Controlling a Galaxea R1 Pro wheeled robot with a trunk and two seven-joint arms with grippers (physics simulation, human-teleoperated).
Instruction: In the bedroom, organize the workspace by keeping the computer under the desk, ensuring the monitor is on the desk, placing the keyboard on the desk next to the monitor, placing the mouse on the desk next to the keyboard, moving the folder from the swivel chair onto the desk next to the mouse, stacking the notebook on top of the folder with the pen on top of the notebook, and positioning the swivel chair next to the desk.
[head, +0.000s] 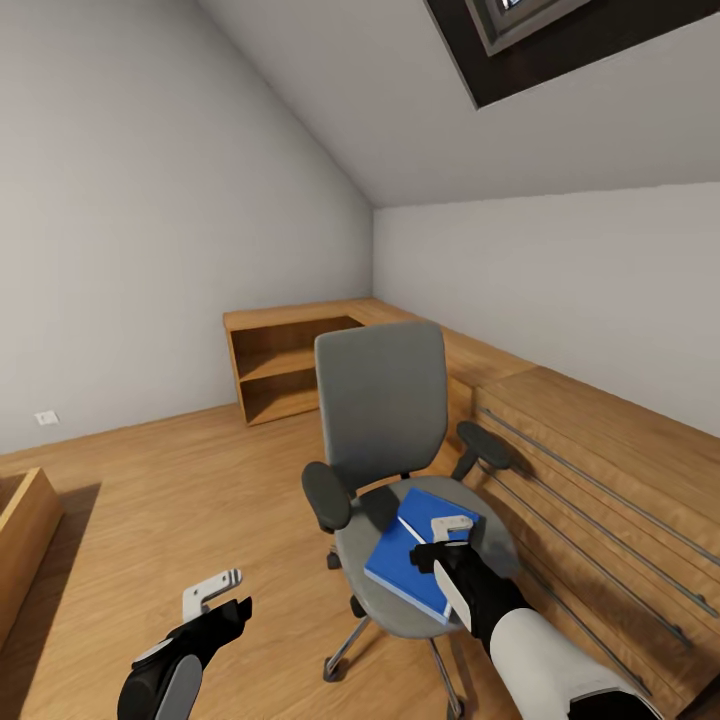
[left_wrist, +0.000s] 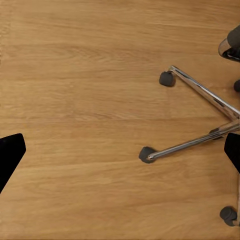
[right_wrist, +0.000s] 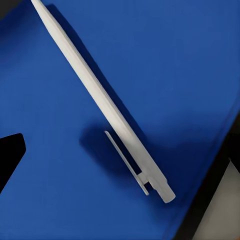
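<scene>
The grey swivel chair (head: 380, 400) stands mid-room on the wood floor, and its chrome base (left_wrist: 200, 92) with black casters appears in the left wrist view. A bright blue folder (head: 415, 560) lies flat on the seat with a white pen (head: 408, 528) resting on it. My right gripper (head: 440, 540) hovers open just above the folder (right_wrist: 165, 65), its fingers spread either side of the pen (right_wrist: 110, 115). My left gripper (head: 222, 600) hangs open and holds nothing, low over the floor to the left of the chair. The desk, computer, monitor, keyboard, mouse and notebook are out of view.
A low light-wood shelf unit (head: 290, 370) stands in the far corner. A long wooden cabinet (head: 600, 450) runs along the right wall, close to the chair's right armrest (head: 485, 445). A wooden box edge (head: 20, 520) sits at far left. Bare floor (head: 150, 480) lies between.
</scene>
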